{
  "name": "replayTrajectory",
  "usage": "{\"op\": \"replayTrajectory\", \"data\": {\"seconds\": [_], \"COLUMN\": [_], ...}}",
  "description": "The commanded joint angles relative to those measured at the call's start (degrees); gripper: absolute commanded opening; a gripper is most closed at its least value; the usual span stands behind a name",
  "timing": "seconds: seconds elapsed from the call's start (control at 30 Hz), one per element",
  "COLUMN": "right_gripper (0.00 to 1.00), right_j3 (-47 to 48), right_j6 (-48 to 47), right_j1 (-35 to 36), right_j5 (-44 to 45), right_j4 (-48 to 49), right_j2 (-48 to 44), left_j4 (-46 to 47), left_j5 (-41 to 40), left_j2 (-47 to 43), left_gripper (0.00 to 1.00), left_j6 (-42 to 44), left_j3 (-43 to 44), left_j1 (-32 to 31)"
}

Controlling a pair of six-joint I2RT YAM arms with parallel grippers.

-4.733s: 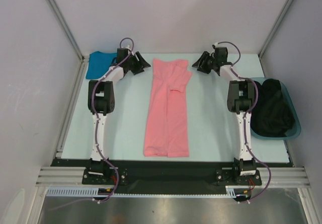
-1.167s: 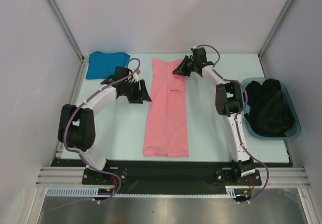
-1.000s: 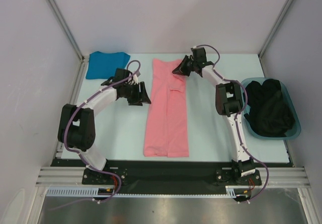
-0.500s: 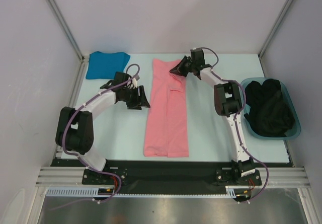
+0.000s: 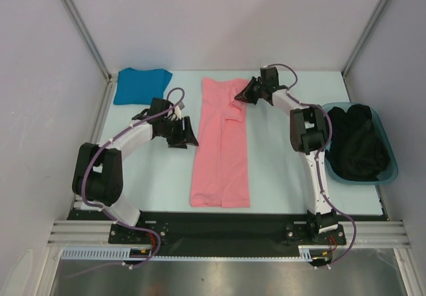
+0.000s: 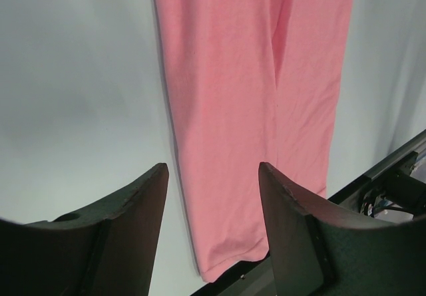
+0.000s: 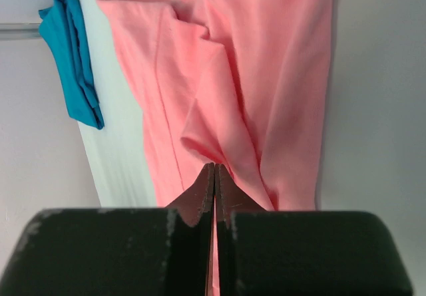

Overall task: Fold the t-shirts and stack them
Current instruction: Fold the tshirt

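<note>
- The salmon pink t-shirt (image 5: 223,156) is lying as a long narrow strip on the worktop (image 5: 279,169). Its long axis is running from the arm bases toward the back wall, between the two arms.
- The right gripper (image 5: 242,95) is sitting at the strip's far right corner with its jaws pressed fully together. In its wrist view a ridge of pink cloth is rising into the tips, so it is apparently pinching the fabric there. The rest of the strip is stretching away below this gripper, back toward the bases.
- The left gripper (image 5: 189,134) is hovering with its jaws standing wide and gripping nothing. The strip's long left edge is lying just ahead of its fingertips.
- The near hem is lying well apart from both grippers. The left one is looking the nearer of the two.
- The teal-blue t-shirt (image 5: 140,85) is lying folded behind the left gripper, well apart from the right one.
</note>
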Motion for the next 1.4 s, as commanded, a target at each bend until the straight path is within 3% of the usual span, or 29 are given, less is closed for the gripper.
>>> {"op": "replayTrajectory", "data": {"seconds": [0.0, 0.17, 0.27, 0.37, 0.47, 0.6, 0.7, 0.83, 1.13, 1.2, 1.23, 1.37], "right_gripper": [0.0, 0.01, 0.01, 0.0, 0.0, 0.0, 0.0, 0.01, 0.03, 0.12, 0.25, 0.46], "right_j3": [1.63, 3.39, 4.79, 7.35, 7.79, 8.05, 7.97, 7.96, 9.81, 12.08, 15.4, 19.39], "right_j6": [-4.48, -6.42, -7.29, -8.18, -8.09, -8.79, -9.23, -10.64, -11.25, -13.79, -15.02, -18.55], "right_j1": [-0.99, -1.96, -2.31, -2.31, -2.31, -2.05, -2.13, -2.48, -6.18, -6.44, -6.61, -7.14], "right_j5": [0.25, -0.2, -1.34, -1.69, -1.78, -1.52, -1.69, -1.43, 0.07, -0.81, -0.73, 0.85], "right_j4": [-1.07, -2.66, -2.74, -3.97, -3.8, -4.5, -4.77, -5.21, -5.91, -7.22, -10.36, -15.84], "right_j2": [-4.96, -4.08, -2.76, -1.97, -2.23, -2.5, -2.58, -2.67, 0.49, 1.98, 3.9, 4.45], "left_j4": [0.57, -1.27, -4.17, -7.33, -5.33, -4.43, -2.96, -5.23, -5.23, -5.14, -5.32, -6.11], "left_j5": [0.47, -3.05, -9.63, -21.48, -30.02, -30.92, -24.7, -18.97, -16.06, -15.98, -16.24, -16.5], "left_j2": [-2.02, -2.28, -4.3, -5.8, -5.37, 4.96, 10.27, 18.44, 12.49, 9.59, 8.71, 4.05], "left_gripper": [0.63, 0.63, 0.63, 0.68, 0.7, 0.63, 0.54, 0.53, 0.54, 0.56, 0.56, 0.59], "left_j6": [0.12, -0.93, -3.91, -7.16, -6.83, -0.16, 1.0, 1.88, 1.18, 1.09, 1.09, -0.66], "left_j3": [0.79, 0.18, -1.23, -2.11, -1.23, 10.32, 16.33, 26.7, 19.79, 16.37, 15.3, 9.33], "left_j1": [-0.04, -2.94, -5.84, -10.05, -12.7, -10.17, -6.91, -4.35, -4.44, -4.44, -4.44, -4.44]}}
